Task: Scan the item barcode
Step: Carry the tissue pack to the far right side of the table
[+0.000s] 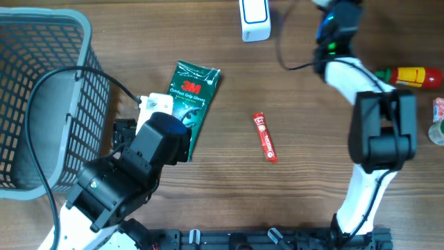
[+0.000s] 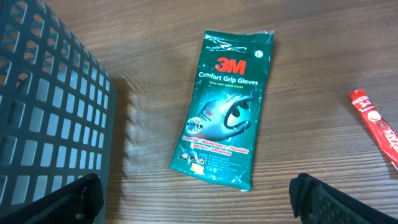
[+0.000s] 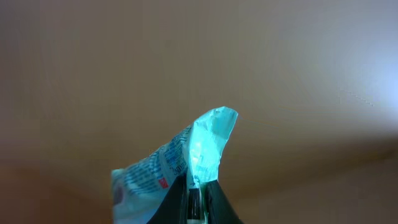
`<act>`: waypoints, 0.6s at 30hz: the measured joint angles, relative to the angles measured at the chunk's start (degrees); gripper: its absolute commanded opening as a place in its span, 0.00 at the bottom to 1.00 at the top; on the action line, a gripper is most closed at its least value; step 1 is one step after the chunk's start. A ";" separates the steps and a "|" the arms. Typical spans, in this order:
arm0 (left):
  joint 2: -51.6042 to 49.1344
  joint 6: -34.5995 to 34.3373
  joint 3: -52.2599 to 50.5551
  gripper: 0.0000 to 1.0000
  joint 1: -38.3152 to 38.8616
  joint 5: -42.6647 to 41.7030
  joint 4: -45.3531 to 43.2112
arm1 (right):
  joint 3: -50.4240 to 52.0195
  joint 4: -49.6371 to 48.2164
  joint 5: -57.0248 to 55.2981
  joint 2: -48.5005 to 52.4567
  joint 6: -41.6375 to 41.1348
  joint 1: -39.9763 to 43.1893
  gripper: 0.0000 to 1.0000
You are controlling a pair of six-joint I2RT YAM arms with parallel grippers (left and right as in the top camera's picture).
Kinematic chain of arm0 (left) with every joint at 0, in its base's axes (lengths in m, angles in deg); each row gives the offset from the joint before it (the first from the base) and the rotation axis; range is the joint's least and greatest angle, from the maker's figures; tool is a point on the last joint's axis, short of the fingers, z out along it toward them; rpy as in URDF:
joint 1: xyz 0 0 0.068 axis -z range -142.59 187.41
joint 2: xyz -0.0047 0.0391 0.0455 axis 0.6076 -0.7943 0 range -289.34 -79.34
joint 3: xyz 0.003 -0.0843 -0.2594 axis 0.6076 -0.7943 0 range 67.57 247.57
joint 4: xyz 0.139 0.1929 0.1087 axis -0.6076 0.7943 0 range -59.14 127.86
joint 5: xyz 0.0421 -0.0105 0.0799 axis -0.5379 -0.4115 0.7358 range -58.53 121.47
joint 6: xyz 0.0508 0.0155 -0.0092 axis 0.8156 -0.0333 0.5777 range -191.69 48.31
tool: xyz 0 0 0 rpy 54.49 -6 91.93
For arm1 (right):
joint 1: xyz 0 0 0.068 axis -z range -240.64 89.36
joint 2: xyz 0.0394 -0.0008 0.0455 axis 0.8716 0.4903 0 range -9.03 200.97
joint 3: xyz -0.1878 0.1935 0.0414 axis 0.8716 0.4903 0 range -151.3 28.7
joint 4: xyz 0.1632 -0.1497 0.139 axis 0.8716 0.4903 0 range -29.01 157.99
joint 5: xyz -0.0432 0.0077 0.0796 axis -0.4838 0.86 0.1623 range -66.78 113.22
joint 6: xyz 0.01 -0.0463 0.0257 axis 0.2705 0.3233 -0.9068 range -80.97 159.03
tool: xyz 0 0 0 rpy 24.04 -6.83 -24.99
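Wood-grain table [image 1: 312, 173]; glove pack [image 1: 194, 104] flat (label up), grey basket [image 1: 90, 104] near.

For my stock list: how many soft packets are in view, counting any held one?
3: green gloves pack left of centre, red sachet at mid-table, light-blue packet pinched in the right tool. Things cut off at the right edge are unclear.

Bright even light, soft shadows; right wrist background heavily blurred

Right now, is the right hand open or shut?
Shut. The right wrist view shows the right hand pinching the lower edge of a pale blue packet, jaws closed tight on it.
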 measured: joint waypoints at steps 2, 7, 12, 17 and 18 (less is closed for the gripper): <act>0.00 0.00 0.00 1.00 0.00 0.00 0.00 | 0.22 6.91 -1.84 0.04 -3.78 3.61 0.04; 0.02 0.00 0.00 1.00 0.00 0.00 -0.04 | 0.26 20.02 -3.85 0.07 -20.52 12.04 0.05; 0.02 0.00 0.00 1.00 0.00 0.00 0.00 | 0.26 30.84 -1.27 0.07 -42.51 18.45 0.04; 0.02 0.00 0.00 1.00 0.00 0.00 0.00 | 0.26 34.16 2.49 0.09 -60.30 21.57 0.13; 0.02 0.00 0.00 1.00 0.00 0.00 0.00 | 0.26 34.25 2.95 0.09 -62.75 21.90 0.18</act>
